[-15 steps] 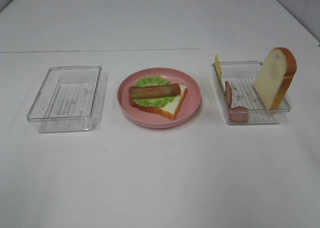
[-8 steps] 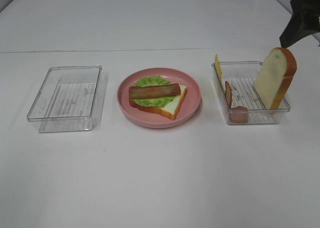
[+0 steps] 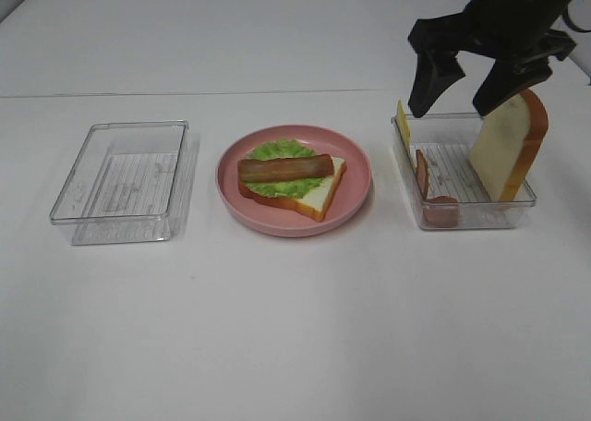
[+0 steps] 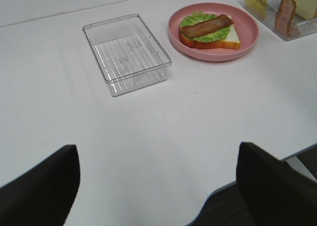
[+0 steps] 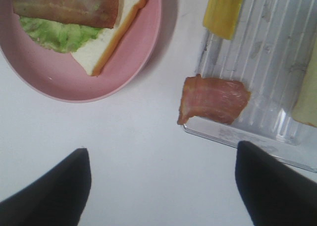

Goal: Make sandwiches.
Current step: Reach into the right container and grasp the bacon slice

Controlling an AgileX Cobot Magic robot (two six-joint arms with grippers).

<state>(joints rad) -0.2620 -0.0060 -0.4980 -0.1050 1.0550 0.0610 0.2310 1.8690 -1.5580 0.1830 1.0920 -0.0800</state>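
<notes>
On the pink plate [image 3: 294,229], in the middle of the white table [image 3: 295,329], lies the open sandwich: one bread slice [image 3: 319,197] flat at the bottom, one lettuce leaf [image 3: 277,151] on it, and one bacon strip [image 3: 285,168] on top. To the plate's left, seen from the high camera, stands an empty clear tray [image 3: 120,183]. To its right stands a second tray [image 3: 462,220]. That tray holds a yellow cheese square [image 3: 403,124] leaning on the wall nearest the plate, an upright bread slice [image 3: 506,144] at the wall farthest from it, and more bacon [image 3: 422,172] on the plate's side. Only the high view shows the right gripper [image 3: 452,102] as a whole. It hangs above the tray right of the plate with jaws wide apart and nothing between them. The right wrist view adds a bacon piece [image 5: 213,99] draped over that tray's rim, and the dark fingertips [image 5: 277,186] spread wide with nothing between them. The left gripper [image 4: 158,186] appears in the left wrist view alone. Its jaws stand far apart, holding nothing, over bare table well away from the plate. The count is one plate, two trays, two bread slices, one lettuce leaf and one cheese square. There is one bacon strip on the plate, but I cannot tell whether the tray holds one bent strip or two.
</notes>
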